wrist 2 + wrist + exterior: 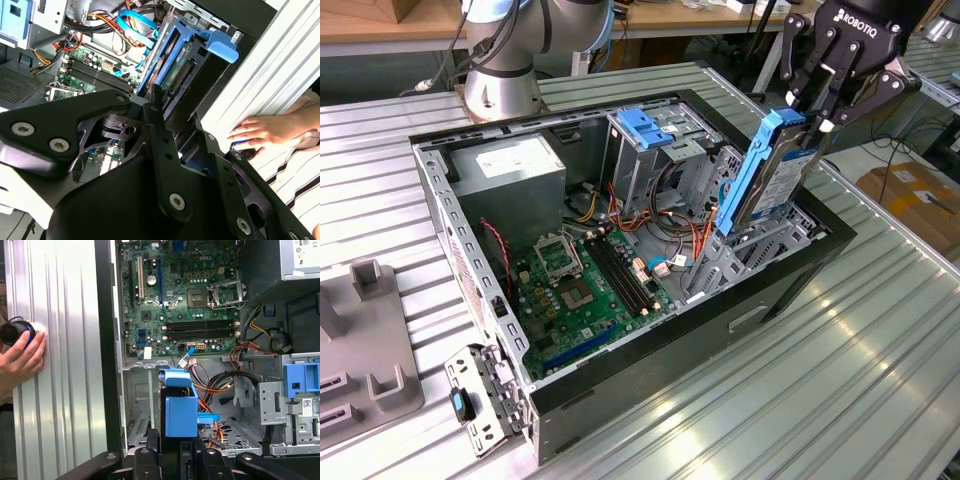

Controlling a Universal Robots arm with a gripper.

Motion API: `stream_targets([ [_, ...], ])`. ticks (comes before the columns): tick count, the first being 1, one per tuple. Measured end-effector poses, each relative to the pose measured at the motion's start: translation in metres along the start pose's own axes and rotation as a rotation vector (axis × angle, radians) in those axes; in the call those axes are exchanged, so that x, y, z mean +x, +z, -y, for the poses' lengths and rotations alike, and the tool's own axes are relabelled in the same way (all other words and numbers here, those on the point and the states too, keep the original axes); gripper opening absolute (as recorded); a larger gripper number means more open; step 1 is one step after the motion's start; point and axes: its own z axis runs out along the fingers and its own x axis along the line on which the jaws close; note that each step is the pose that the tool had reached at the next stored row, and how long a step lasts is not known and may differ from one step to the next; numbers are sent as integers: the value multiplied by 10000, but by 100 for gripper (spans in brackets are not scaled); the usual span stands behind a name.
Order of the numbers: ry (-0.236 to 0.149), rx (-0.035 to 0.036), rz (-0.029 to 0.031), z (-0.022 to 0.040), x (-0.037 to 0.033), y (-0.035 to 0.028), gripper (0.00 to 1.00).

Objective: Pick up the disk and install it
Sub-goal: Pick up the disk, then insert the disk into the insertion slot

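Grips the disk (765,180) by its top end, gripper (810,118) clamped on it, upright over the drive bay (758,252) at the exterior view's right of the computer case (620,368); probably needs blue carrier edges square to bay, clear of orange cables (700,238).

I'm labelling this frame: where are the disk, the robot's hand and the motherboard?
disk (748,180), exterior view, blue carrier frame edge.
hand (810,112), exterior view, midway between its fingertips.
motherboard (575,288), exterior view, green board middle.
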Motion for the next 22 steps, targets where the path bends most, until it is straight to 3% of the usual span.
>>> stream_targets([
  [7,0,0,-1,1,9,62,35],
  [22,-153,5,0,15,23,76,35],
])
